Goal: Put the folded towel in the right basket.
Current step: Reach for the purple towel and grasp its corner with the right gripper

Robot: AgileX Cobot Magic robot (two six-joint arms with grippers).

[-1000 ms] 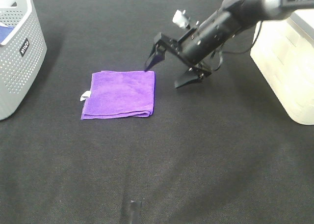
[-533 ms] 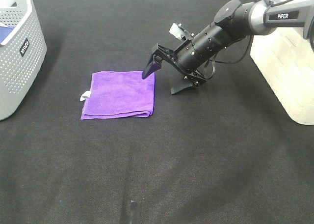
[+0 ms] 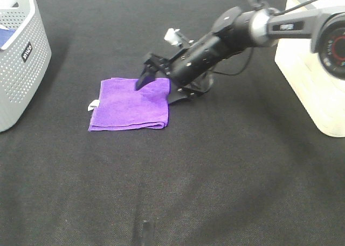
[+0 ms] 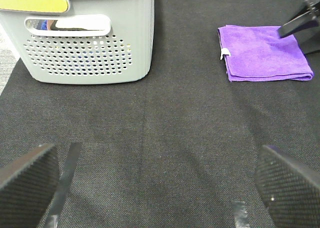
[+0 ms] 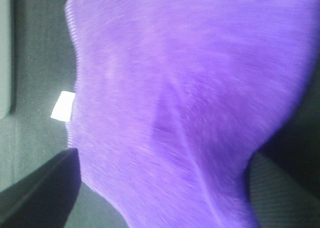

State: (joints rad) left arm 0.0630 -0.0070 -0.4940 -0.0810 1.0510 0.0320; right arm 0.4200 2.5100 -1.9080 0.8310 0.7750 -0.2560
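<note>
The folded purple towel (image 3: 126, 103) lies flat on the black table, left of centre, with a small white tag on its left edge. My right gripper (image 3: 157, 92) is open and low over the towel's right edge. One finger (image 3: 142, 82) is over the towel's top, the other (image 3: 175, 98) beside its right edge. The right wrist view is filled with the towel (image 5: 175, 88) between the fingers (image 5: 42, 188). The cream right basket (image 3: 315, 79) stands at the far right. My left gripper (image 4: 157, 183) is open and empty, far from the towel (image 4: 262, 58).
A grey perforated basket (image 3: 21, 68) stands at the left edge, also close in the left wrist view (image 4: 85, 53), with blue cloth inside. Black table surface (image 3: 215, 176) stretches between the towel and the right basket.
My right gripper has moved left and down, from beside the towel's upper right corner to straddling its right edge. The towel has not moved.
</note>
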